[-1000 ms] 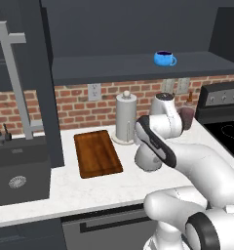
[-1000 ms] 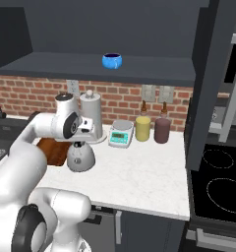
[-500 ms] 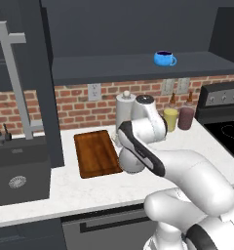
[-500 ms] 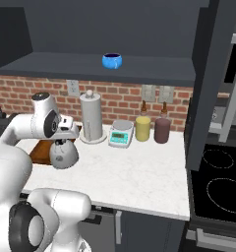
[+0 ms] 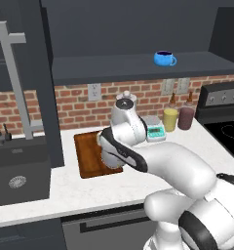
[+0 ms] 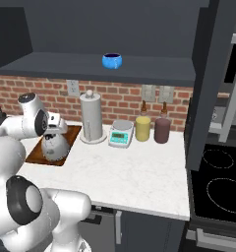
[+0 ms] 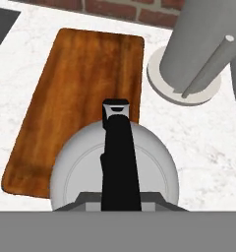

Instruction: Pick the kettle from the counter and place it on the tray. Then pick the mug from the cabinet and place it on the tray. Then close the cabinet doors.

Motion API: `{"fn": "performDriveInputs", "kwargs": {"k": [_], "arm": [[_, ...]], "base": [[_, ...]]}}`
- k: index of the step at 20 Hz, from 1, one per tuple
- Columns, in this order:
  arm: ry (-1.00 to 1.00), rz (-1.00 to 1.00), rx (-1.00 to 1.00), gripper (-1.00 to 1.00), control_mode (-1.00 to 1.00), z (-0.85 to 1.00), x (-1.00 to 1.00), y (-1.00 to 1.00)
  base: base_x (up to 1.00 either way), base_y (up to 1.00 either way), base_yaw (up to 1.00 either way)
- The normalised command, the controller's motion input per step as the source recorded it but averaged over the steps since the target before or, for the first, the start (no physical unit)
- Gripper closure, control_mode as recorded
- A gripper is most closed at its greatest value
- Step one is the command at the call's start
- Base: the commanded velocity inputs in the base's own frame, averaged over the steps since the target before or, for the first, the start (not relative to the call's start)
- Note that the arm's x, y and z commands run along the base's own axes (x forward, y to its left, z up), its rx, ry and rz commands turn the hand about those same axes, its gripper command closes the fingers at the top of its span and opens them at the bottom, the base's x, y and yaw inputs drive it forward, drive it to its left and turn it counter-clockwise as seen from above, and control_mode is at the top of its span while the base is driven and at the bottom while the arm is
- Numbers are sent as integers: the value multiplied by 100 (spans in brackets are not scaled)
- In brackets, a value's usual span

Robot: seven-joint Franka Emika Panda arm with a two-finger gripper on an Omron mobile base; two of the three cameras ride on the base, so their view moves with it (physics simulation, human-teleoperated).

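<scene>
Left base view: the white arm bends over the tray (image 5: 89, 155) on the counter (image 5: 65, 188); the mug (image 5: 164, 58) sits up on the cabinet (image 5: 138, 66) shelf. Right base view: the gripper (image 6: 55, 129) carries the kettle (image 6: 54, 146) over the tray's near right corner; the paper-towel holder (image 6: 91, 118) stands just beside. Hand view: the jaws are clenched on the kettle's black handle (image 7: 118, 157); the kettle overlaps the tray's edge, partly above bare counter.
</scene>
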Motion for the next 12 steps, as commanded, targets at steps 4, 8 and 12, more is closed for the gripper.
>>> {"fn": "performDriveInputs", "kwargs": {"k": [4, 8, 12], "arm": [[-1, 0, 2, 100, -100, 0, 57, 37], [-2, 0, 3, 100, -100, 0, 50, 36], [0, 0, 1, 100, -100, -3, 59, 24]], "base": [[0, 0, 0], [0, 0, 0], [0, 0, 0]]}}
